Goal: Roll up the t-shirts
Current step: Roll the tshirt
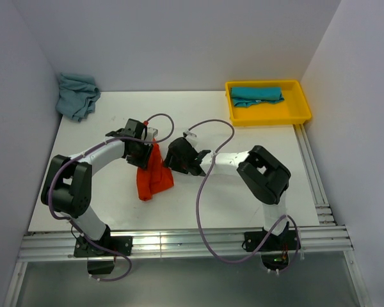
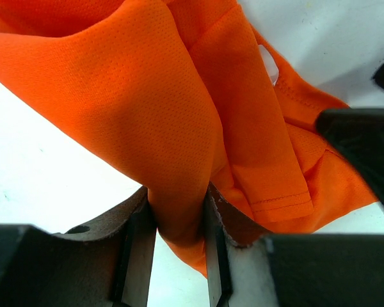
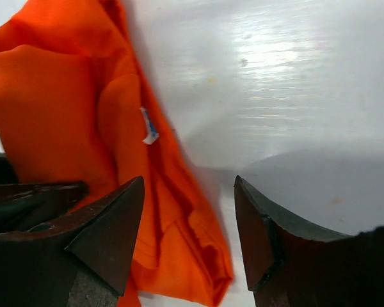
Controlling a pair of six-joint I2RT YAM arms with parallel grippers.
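Orange t-shirt [image 1: 155, 176]: bunched into a narrow strip near the centre of the surface [image 1: 173, 211]. Its long axis runs top to bottom in the overhead view, with the upper end leaning slightly right. It is neither spread flat nor rolled yet.

Left hand [image 1: 143, 152]: at the strip's upper end. Its wrist view shows a fold of orange cloth pinched between the fingers [image 2: 136, 256], which are partly closed on the fabric. The rest of the shirt trails toward the top of that frame.

Right hand [image 1: 179, 160]: just beside the strip's right edge, level with its upper half. Its wrist view shows the jaws spread wide with orange cloth partly between them. The cloth reaches into the gap from the left, passing behind the left-of-frame finger [image 3: 109, 230]. Contact there: cannot tell.

Pose: both forearms are low and reach inward, the hands facing each other across the shirt.

Judgement: the coming move turns on the right hand shifting left in the frame onto a free edge.

Teal t-shirt [image 1: 256, 96] lies in the yellow tray [image 1: 269, 115], upper right. Grey-blue t-shirt [image 1: 77, 96] is crumpled, upper left. Both are well apart from the hands.
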